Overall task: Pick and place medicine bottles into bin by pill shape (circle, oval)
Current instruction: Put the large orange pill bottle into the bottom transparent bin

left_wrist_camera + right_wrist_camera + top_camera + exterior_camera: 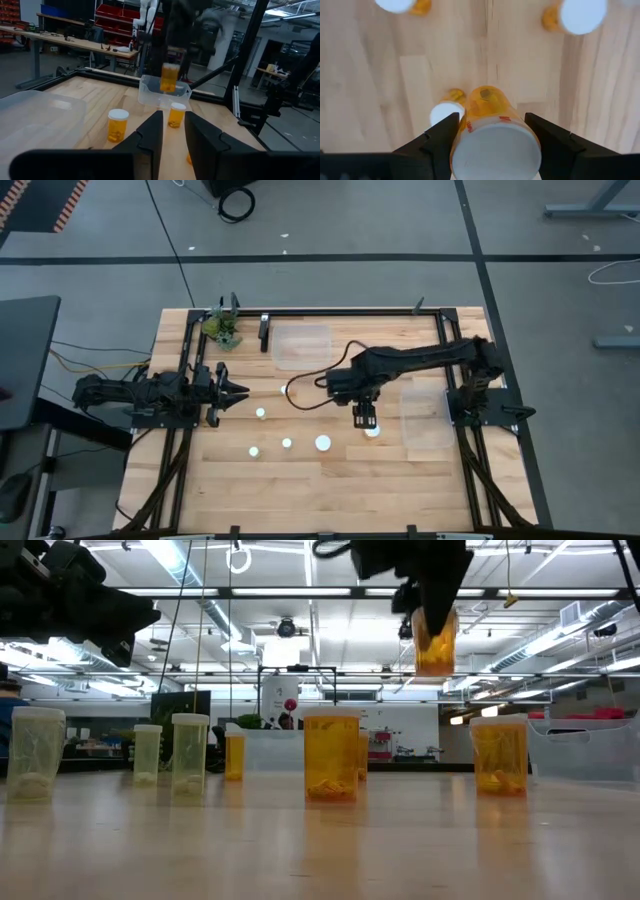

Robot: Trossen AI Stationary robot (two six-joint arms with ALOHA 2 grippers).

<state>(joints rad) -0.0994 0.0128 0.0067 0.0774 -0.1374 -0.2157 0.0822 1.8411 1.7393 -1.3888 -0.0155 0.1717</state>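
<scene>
My right gripper (365, 418) is over the middle right of the table, shut on an amber pill bottle with a white cap (496, 150). In the low view that bottle (436, 648) hangs well above the tabletop. Several other white-capped amber bottles stand upright on their bases on the wood: (322, 443), (287, 443), (254, 450), (260, 413). One more (374, 431) stands just beside my right gripper. My left gripper (236, 389) waits at the table's left side, open and empty, its fingers (150, 135) pointing toward the bottles. My right gripper pinches the bottle's upper part, at and just under the cap (470, 125), between its two fingers (437, 140). The fingers come from above and point down. The bottle hangs upright below them, lifted clear of the table, with pills showing in its bottom (434, 662).
A clear plastic bin (301, 345) sits at the far middle of the table and a second one (426, 416) near the right edge. A small green plant (221, 328) stands at the far left corner. The black frame rails (340, 311) border the tabletop.
</scene>
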